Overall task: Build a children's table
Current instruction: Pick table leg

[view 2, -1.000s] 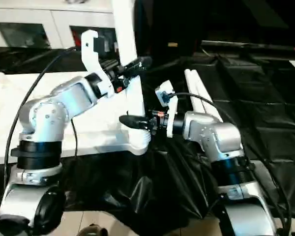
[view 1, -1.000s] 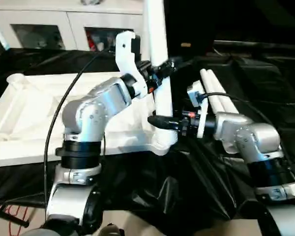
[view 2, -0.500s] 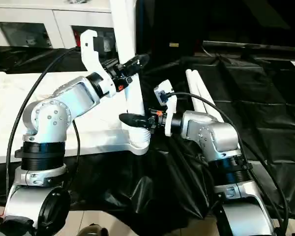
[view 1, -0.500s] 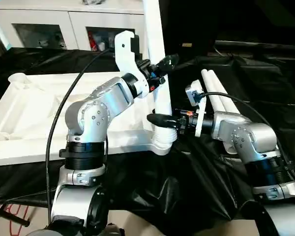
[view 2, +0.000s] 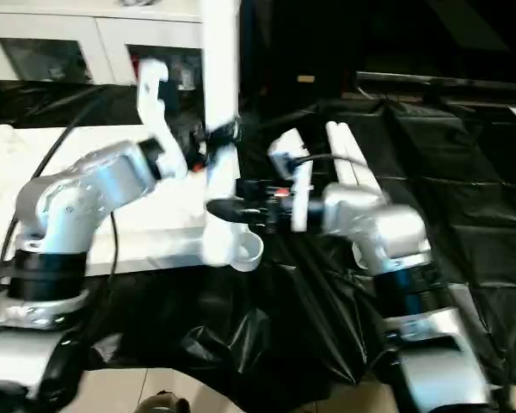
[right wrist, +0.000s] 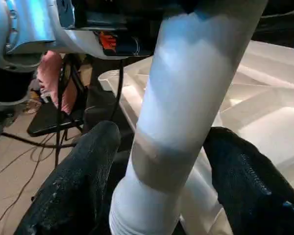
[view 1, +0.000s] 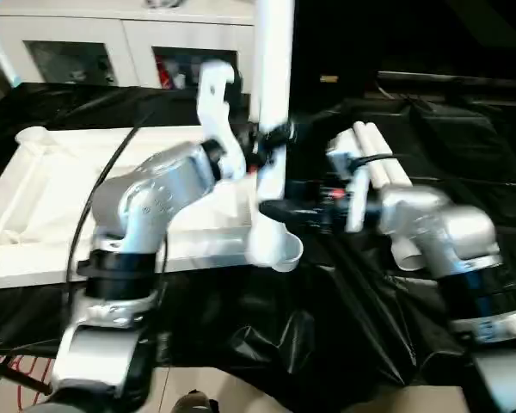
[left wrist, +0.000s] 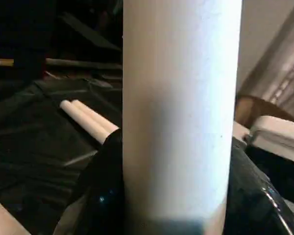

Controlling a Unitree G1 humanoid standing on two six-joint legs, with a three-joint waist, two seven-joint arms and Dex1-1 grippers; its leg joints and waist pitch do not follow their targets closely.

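Here, in the head camera's left eye view, the white plastic tabletop [view 1: 86,194] lies underside-up on black sheeting [view 1: 327,327], with a white cabinet with glass doors [view 1: 95,52] behind it. A long white leg [view 1: 273,103] stands nearly upright at the tabletop's near right corner socket [view 1: 279,249], its lower end at or in the socket. The left gripper [view 1: 271,138] meets the leg partway up, while the right gripper [view 1: 275,209] reaches in level from the right, low down just above the socket. Two more white legs [view 1: 380,163] lie side by side on the sheeting behind the right forearm. In the left wrist view, the leg [left wrist: 181,107] runs up between the left gripper's black fingers [left wrist: 105,181], which sit against both its sides in a grip. The spare legs [left wrist: 88,117] lie on the sheeting beyond. In the right wrist view, the leg's lower end [right wrist: 186,122] passes between the right gripper's fingers [right wrist: 78,186], which stand apart from it on either side, open and holding nothing, with the ribbed tabletop [right wrist: 264,98] beyond.
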